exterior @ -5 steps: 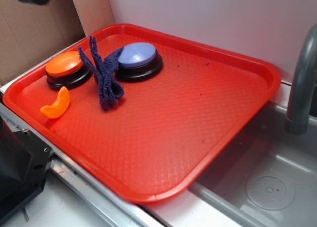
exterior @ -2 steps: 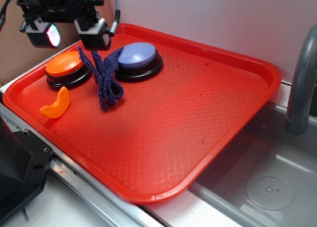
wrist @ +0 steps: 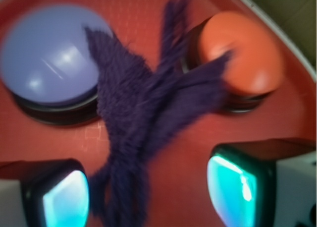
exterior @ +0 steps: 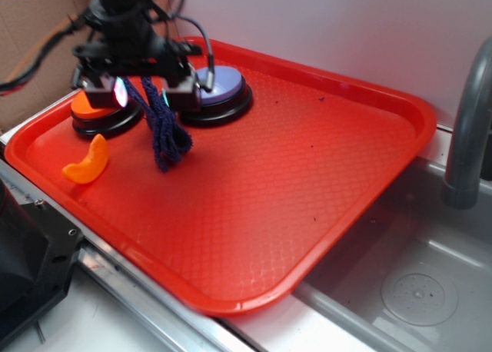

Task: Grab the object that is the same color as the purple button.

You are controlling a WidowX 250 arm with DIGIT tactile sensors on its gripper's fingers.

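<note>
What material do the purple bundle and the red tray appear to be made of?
The purple bundle looks like fuzzy, bunched-up fabric: the wrist view shows a soft pile and loose folds, like a cloth. The red tray seems moulded plastic: glossy rim, fine diamond-textured floor.

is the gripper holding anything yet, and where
Nothing is held. The gripper is open, its fingers either side of the purple fuzzy bundle, not closed on it.

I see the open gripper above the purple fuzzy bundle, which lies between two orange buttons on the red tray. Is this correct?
Not quite: only one button is orange; the other button is purple, as the wrist view shows. The gripper is open above the bundle on the tray.
</note>
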